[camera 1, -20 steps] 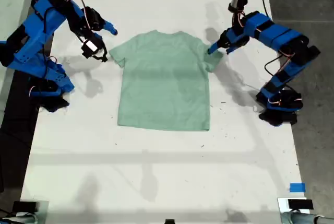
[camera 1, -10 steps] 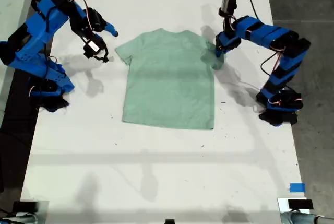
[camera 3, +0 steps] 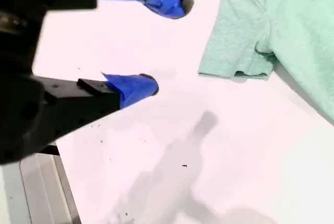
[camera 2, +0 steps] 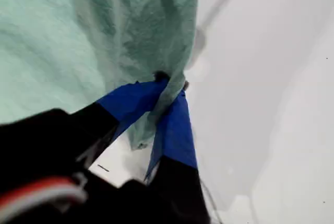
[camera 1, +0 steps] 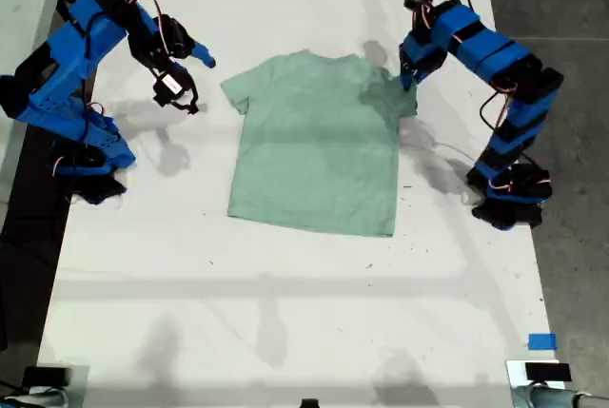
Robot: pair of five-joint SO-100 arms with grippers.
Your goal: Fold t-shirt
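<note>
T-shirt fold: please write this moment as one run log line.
first gripper: shut on t-shirt sleeve, lifted | second gripper: open, empty, beside other sleeve | t-shirt: unfolded on table

The t-shirt (camera 1: 314, 146) is soft, matt cloth with a fine knitted weave, its grain showing as a faint heathered speckle in the second wrist view (camera 3: 271, 31). Where the first gripper (camera 2: 169, 89) pinches it, the fabric bunches into limp folds and looks thin, almost translucent (light passes through the raised part). The gripper fingers (camera 2: 175, 130) are smooth blue plastic with a dull sheen; the second gripper (camera 3: 162, 41) has the same plastic, its tips capped dark. The bodies behind the fingers are matt black. The table (camera 1: 285, 313) is a smooth, matt white surface flecked with small dark specks.
</note>
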